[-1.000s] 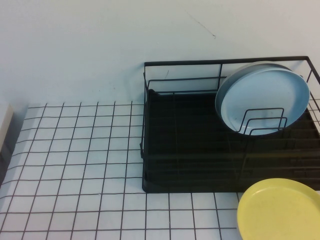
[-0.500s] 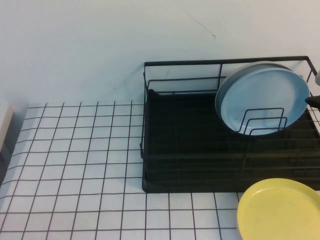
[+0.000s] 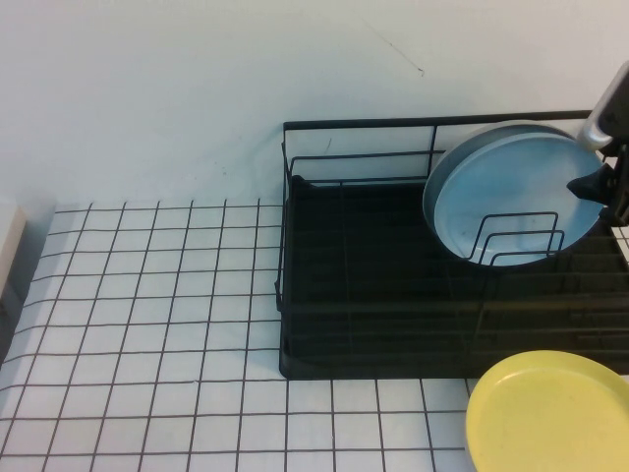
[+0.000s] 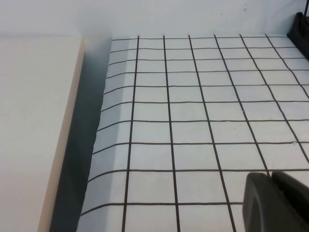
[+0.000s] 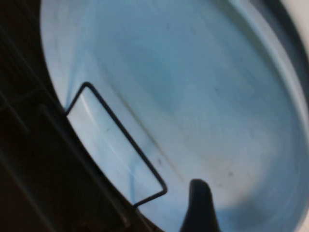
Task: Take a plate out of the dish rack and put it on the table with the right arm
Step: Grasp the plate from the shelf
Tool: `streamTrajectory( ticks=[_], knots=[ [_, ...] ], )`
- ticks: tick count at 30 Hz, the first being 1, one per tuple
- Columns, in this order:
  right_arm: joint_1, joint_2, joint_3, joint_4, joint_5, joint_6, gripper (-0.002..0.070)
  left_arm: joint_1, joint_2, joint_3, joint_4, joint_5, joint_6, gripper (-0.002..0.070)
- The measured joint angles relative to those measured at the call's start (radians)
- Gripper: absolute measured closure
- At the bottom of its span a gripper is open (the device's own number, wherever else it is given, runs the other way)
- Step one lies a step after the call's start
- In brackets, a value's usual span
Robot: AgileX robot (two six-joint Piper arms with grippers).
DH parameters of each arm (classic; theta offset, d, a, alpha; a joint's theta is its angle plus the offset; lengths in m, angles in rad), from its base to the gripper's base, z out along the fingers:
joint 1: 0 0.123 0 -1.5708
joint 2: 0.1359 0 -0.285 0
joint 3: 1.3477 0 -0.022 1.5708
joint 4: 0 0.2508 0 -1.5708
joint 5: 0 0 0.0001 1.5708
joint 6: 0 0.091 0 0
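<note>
One rigid, slick plate (image 3: 511, 197) is leaning upright in the dish rack (image 3: 373, 285); right hand (image 3: 601, 187) is hovering at its rim, spread unclear; left hand (image 4: 277, 203) is idling over the tabletop (image 4: 193, 121), also unclear; rim pinch is looking best.

yellow plate (image 3: 550, 413), pale wall (image 3: 197, 88)

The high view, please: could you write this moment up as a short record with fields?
plate: light blue, standing tilted on edge in the rack's right half, behind the wire loops
rack: black wire, on the table's right side
table: white grid
yellow plate: flat at the near right corner, in front of the rack
right claw: at the plate's right rim, one black fingertip over the plate's face; no grip visible
left claw: only a dark finger over the table, far from the rack
</note>
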Motion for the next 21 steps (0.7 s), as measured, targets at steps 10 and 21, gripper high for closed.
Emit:
streamTrajectory(
  ticks=[10,21],
  knots=[
    [0.000,0.028,-0.028,0.009,-0.054,-0.013,0.0204,0.000,0.000,0.000,0.000,0.000,0.000,0.0678],
    [0.000,0.077,-0.032,0.121,-0.084,-0.077,0.0284,0.000,0.000,0.000,0.000,0.000,0.000,0.0678]
  ],
)
